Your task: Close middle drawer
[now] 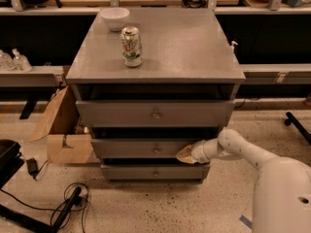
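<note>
The grey cabinet (160,57) has three drawers. The middle drawer (141,148), with its small knob (156,150), is pulled out a short way, further in than the upper drawer front. My gripper (185,154) on the white arm (238,152) comes in from the right and rests against the right end of the middle drawer's front.
A drink can (131,46) and a white bowl (114,18) stand on the cabinet top. The upper drawer (155,113) is also out a little. A cardboard box (63,130) sits left of the cabinet. Cables (68,205) lie on the floor at the left.
</note>
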Tool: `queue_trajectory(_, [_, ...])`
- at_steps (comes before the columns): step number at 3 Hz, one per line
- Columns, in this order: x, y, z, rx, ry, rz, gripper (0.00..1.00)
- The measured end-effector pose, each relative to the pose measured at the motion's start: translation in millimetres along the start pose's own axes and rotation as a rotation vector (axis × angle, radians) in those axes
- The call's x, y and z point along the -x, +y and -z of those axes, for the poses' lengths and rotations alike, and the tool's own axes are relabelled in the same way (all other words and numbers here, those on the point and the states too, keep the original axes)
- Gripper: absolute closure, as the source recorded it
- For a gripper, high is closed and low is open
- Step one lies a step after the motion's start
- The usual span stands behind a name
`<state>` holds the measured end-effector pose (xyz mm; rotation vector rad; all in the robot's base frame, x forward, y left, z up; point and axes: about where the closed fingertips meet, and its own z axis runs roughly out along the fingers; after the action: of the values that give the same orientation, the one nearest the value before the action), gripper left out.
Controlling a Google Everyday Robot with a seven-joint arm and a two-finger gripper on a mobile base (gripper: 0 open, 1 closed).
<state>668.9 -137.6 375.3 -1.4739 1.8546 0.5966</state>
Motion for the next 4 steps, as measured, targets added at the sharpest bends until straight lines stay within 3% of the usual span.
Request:
queue_trajectory(1, [-1.9,11.5,-1.0,0.022,0.025,0.010,1.00])
queue_trajectory(2, [6.0,30.6,34.9,0.016,0.112,0.093,1.00])
queue_trajectory(3, [24.1,53.4,106.9,-0.060,0.193,0.195,1.00])
queue_trajectory(4, [43.4,99.8,183.2,-0.124,0.230,0.266,1.00])
